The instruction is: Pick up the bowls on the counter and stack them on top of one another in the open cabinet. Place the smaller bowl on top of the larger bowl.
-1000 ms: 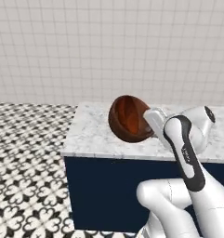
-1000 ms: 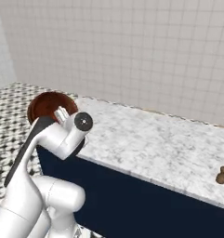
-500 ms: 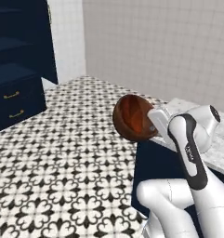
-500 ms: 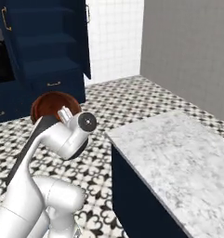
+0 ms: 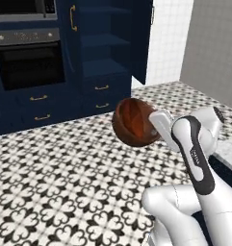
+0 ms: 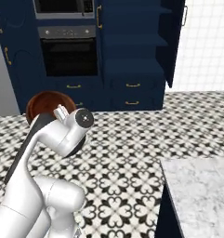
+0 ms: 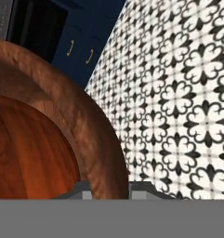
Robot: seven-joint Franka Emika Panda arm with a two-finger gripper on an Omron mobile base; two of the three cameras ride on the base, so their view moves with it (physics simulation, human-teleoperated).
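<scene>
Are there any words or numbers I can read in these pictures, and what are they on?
Nothing here can be read.
Oven: its grey control strip has tiny marks, too blurred to read.
Arm: a small pale mark on its dark band, too small to read.
Bowl, cabinet, floor and counter: no writing.

The white arm folds up at the elbow and reaches forward; its gripper (image 5: 153, 126) is clamped on the larger bowl (image 5: 133, 121), fingers apparently pinching the thick rim, wrist tilted
</scene>
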